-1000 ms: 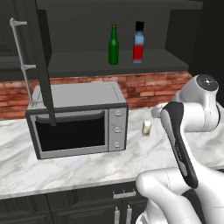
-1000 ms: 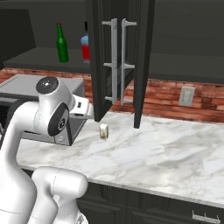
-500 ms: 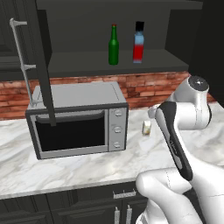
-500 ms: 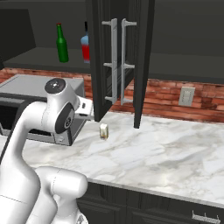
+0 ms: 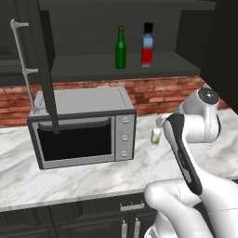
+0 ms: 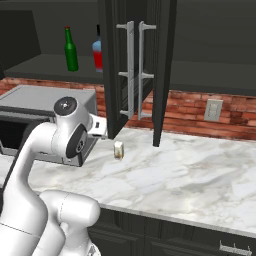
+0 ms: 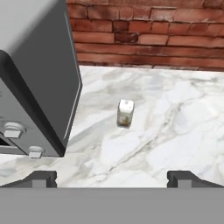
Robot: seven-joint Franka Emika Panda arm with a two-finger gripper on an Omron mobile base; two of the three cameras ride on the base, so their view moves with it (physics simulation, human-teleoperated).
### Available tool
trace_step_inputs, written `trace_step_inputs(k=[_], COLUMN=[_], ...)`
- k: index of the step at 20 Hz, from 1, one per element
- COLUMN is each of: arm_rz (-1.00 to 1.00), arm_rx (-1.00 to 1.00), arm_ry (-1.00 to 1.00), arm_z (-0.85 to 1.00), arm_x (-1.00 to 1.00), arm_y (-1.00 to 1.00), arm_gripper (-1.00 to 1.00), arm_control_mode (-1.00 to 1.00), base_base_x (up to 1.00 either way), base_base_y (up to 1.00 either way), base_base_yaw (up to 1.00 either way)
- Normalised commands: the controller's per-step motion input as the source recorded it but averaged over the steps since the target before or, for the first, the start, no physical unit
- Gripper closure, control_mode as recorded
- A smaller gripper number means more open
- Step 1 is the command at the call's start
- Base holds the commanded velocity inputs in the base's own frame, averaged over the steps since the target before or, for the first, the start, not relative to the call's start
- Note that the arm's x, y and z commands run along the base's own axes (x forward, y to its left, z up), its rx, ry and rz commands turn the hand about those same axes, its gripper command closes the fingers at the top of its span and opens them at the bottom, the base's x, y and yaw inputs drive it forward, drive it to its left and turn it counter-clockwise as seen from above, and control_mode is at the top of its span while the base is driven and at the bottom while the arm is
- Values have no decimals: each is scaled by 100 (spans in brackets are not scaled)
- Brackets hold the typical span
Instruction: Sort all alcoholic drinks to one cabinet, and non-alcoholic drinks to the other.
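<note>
hand (image 7: 112, 178) spread wide, holding nothing, above the counter (image 7: 175, 127) w/ small cream container (image 7: 125, 113) upright beside microwave (image 7: 35, 87).

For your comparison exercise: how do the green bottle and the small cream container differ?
The green bottle is tall, slim and dark; the cream container is short, squat and pale. The green bottle stands on the cabinet shelf; the cream container sits on the marble counter. Both stand upright.
</note>
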Motion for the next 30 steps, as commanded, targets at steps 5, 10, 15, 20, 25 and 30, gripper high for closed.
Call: trace_step_inputs(k=[5,10,15,20,25,30], arm_rz=[0,0,0,0,0,0], arm_rx=[0,0,0,0,1,0], arm_ry=[-4,0,1,3,4,3], arm_z=[-14,-15,-13,-13,-9,-14], arm_x=[9,9,8,13,13,19], arm_y=[-1,-6,-8,-6,0,-2], arm_gripper=[-100,-100,-100,-100,-100,-100], arm_control_mode=[-100,-100,-100,-100,-100,-100], base_base_x=[0,0,0,0,0,0], base_base_y=[0,0,0,0,0,0], base_base_yaw=[0,0,0,0,0,0])
